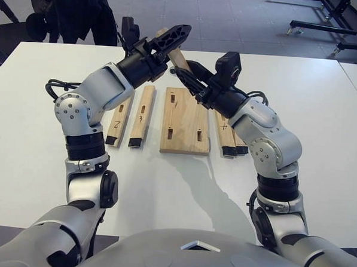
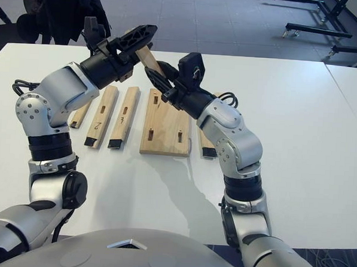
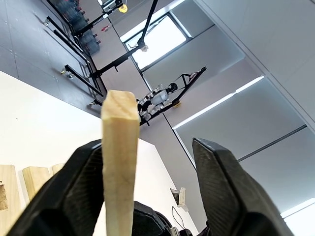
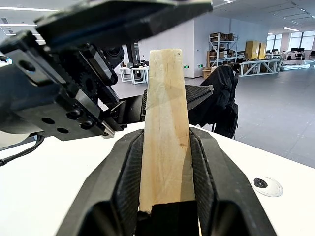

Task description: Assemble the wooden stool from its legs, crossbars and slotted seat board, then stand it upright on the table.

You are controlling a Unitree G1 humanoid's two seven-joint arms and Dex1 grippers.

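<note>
**Desk:** What's the R gripper got?

**Photog:** A wood bar, clamped tight btwn both fingers. It's held in the air over the far half of the table. The bar slants up and toward the robot's left.

**Desk:** And the L gripper?

**Photog:** Spread wide at the bar's free end. The bar sits btwn its fingers, right against one of them. The other finger stands well apart from the wood, so no grip there.

**Desk:** Where's the rest of the stool?

**Photog:** Flat on the table, all loose, nothing joined. The board lies in the ctr, slots up, on the robot's side of the raised grippers. Two legs lie side by side just left of it, parallel to its long edge, dark caps at the near ends. A third piece lies farther left, mostly hidden by the L arm.

**Desk:** Right side?

**Photog:** Two more pieces, close together, just right of the board w/ a narrow gap. They're partly under the R arm, dark ends toward the robot.

**Desk:** Background?

**Photog:** A dark chair w/ dark cloth over it, past the table's far edge on the left. Metal frames on the floor, far right.
</note>
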